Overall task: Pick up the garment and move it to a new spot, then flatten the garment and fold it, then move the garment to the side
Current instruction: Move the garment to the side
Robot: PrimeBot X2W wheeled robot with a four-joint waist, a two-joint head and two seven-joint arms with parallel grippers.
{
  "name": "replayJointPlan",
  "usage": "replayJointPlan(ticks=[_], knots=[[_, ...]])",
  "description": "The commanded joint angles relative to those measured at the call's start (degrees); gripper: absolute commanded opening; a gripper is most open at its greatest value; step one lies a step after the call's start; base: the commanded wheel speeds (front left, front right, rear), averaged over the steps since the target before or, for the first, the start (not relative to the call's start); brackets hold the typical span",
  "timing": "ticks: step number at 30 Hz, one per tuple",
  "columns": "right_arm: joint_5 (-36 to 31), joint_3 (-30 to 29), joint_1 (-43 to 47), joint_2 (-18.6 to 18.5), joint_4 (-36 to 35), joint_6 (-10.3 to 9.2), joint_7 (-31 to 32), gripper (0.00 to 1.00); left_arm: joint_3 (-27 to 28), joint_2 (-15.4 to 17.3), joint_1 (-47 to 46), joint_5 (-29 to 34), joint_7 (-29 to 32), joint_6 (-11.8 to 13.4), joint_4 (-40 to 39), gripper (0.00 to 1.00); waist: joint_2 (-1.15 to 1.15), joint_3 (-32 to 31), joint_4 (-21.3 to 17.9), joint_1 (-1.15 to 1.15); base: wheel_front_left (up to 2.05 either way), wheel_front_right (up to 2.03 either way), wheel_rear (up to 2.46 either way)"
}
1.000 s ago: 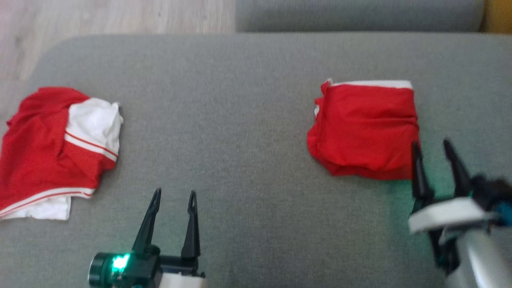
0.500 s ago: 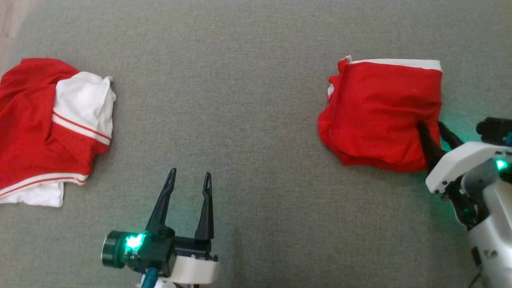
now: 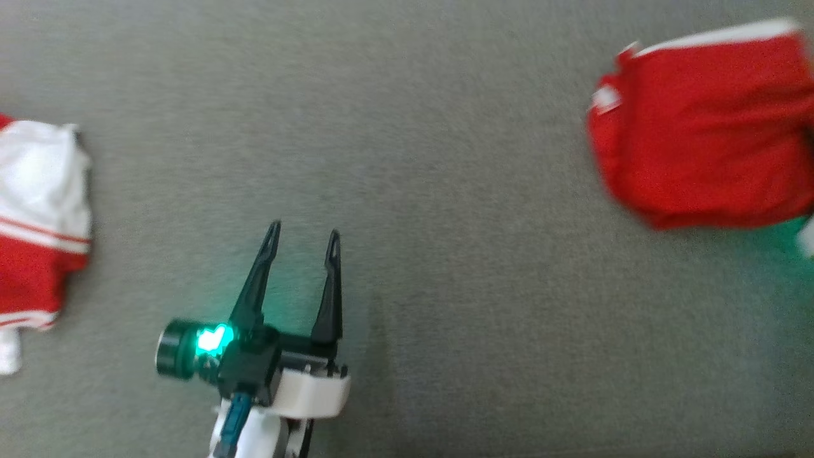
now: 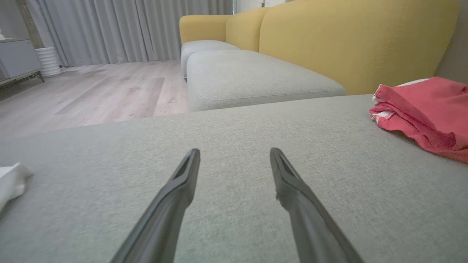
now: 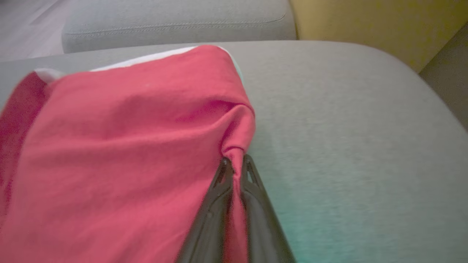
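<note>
The garment point(image 3: 699, 127) is a folded red piece with a white band along its far edge, lying at the right on the grey cushion point(image 3: 445, 191). In the right wrist view my right gripper point(image 5: 236, 159) is shut on a pinched fold at the near right corner of the garment point(image 5: 120, 138), and red cloth shows between its fingers. My left gripper point(image 3: 304, 232) stands open over bare cushion at the lower left of centre, with nothing between its fingers. In the left wrist view, the left gripper point(image 4: 234, 157) points across the cushion and the garment point(image 4: 427, 109) lies off to its right.
A second red-and-white garment point(image 3: 38, 216) lies crumpled at the left edge, with a white bit of it point(image 4: 11, 179) beside my left gripper. Beyond the cushion are another grey seat point(image 4: 252, 76), a yellow backrest point(image 4: 358, 40) and wooden floor point(image 4: 91, 95).
My right gripper has reached the garment's near right corner and shut on it. The head camera has tilted and turned, shifting the whole picture. The left gripper stays open.
</note>
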Motion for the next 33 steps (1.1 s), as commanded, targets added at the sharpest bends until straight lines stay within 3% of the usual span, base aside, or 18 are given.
replayJointPlan(ticks=[1, 11, 15, 22, 23, 24, 25, 29, 33], knots=[[-0.09, -0.64, -1.22, -2.71, -2.15, -0.04, -0.02, 0.0, 1.64, -0.03, -1.57, 0.81, -0.29, -0.23, -1.79, 1.0, 0.0, 3.77, -3.52, 0.0, 0.0, 0.0, 0.0], [-0.77, -7.33, -4.54, -13.91, -2.3, -0.04, -1.96, 0.0, 0.31, 1.77, -10.21, 3.68, -0.29, -2.5, -1.17, 1.0, 0.0, 13.18, -7.42, 0.0, 0.0, 0.0, 0.0], [-3.94, -10.67, -5.65, -15.48, -1.73, -0.04, -3.21, 0.0, -0.22, 2.06, -12.01, 3.69, -0.29, -2.79, -0.95, 1.0, 0.0, 15.28, -7.53, 0.0, 0.0, 0.0, 0.0], [-10.86, -17.45, -6.13, -15.04, -2.17, -0.04, -3.13, 0.0, -0.98, 2.25, -13.0, 3.21, -0.29, -2.74, -0.41, 1.0, 0.0, 16.86, -6.63, 0.0, 0.0, 0.0, 0.0], [-11.99, -18.26, -6.22, -14.74, -2.23, -0.04, -3.08, 0.06, -1.04, 2.25, -13.07, 3.12, -0.29, -2.73, -0.33, 1.0, 0.0, 16.79, -6.46, 0.0, 0.0, 0.0, 0.0], [-13.2, -18.98, -6.31, -14.27, -2.28, -0.04, -3.0, 0.6, -1.09, 2.22, -13.14, 3.06, -0.29, -2.67, -0.25, 1.0, 0.0, 16.6, -6.23, 0.0, 0.0, 0.0, 0.0], [-14.45, -19.55, -6.4, -13.65, -2.42, -0.04, -2.95, 1.0, -1.12, 2.17, -13.19, 2.95, -0.29, -2.58, -0.22, 1.0, 0.0, 16.3, -5.99, 0.0, 0.0, 0.0, 0.0], [-18.53, -19.85, -6.13, -9.83, -4.37, -0.04, -4.1, 1.0, -1.08, 1.86, -12.76, 2.29, -0.29, -2.21, -0.41, 1.0, 0.0, 13.65, -4.91, 0.0, 0.0, 0.0, 0.0], [-19.91, -16.29, -4.6, -3.9, -7.32, -0.04, -6.17, 1.0, -0.75, 1.44, -11.04, 1.16, -0.29, -1.92, -0.47, 1.0, 0.0, 8.91, -3.6, 0.0, 0.0, 0.0, 0.0]])
